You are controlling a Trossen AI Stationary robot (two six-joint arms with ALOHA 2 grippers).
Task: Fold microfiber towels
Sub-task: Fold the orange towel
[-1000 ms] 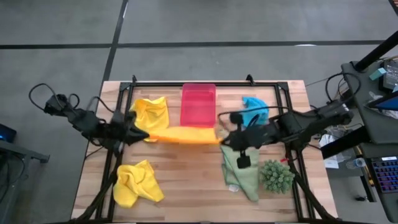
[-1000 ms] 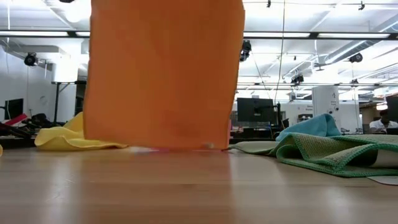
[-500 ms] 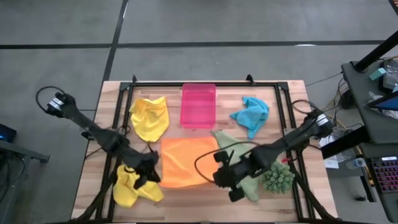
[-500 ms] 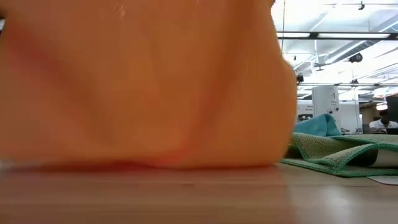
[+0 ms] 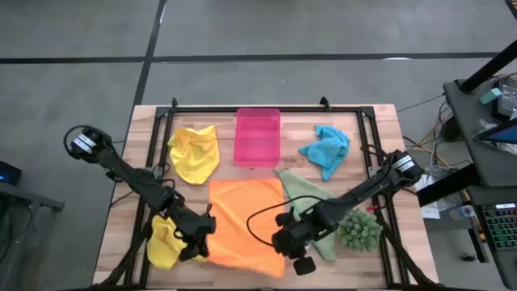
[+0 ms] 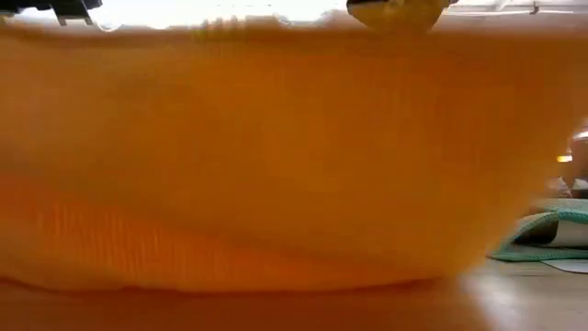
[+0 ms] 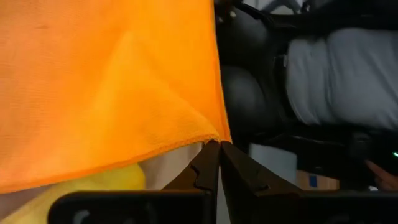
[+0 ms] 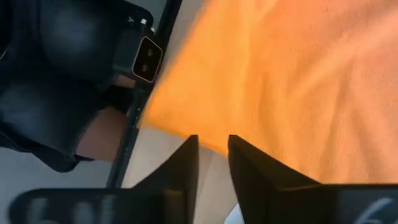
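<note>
The orange towel (image 5: pixel 244 222) lies spread on the table's middle. Its far part rests on the wood, and its near edge is raised and fills the low view (image 6: pixel 276 165). My left gripper (image 5: pixel 203 241) is shut on the towel's near left corner. My right gripper (image 5: pixel 284 242) has let go of its near right corner. No gripper touches the two yellow towels (image 5: pixel 194 153) (image 5: pixel 166 242), the light green towel (image 5: pixel 303 202) or the turquoise towel (image 5: pixel 325 148); all lie crumpled on the table. My left gripper pinches the orange towel's near left corner (image 7: pixel 208 127) between its two fingertips (image 7: pixel 211 158). The corner is lifted off the table, and the cloth slopes away to the part that lies flat. My right gripper no longer has the towel's near right corner edge (image 8: pixel 205 134) between its two fingertips (image 8: pixel 189 152), which stand a little apart. The edge is lifted off the table, and the rest runs back onto the wood.
A pink tray (image 5: pixel 258 137) stands at the far middle. A spiky green plant (image 5: pixel 358 229) stands at the right, beside the light green towel. The near yellow towel lies right beside my left gripper. A dark frame (image 5: pixel 266 107) runs around the table.
Both grippers have gone toward the table's near edge and down, drawing the orange towel with them. It hung as a curtain in front of the pink tray. Now its far part is laid flat on the table and its near edge is still held up.
</note>
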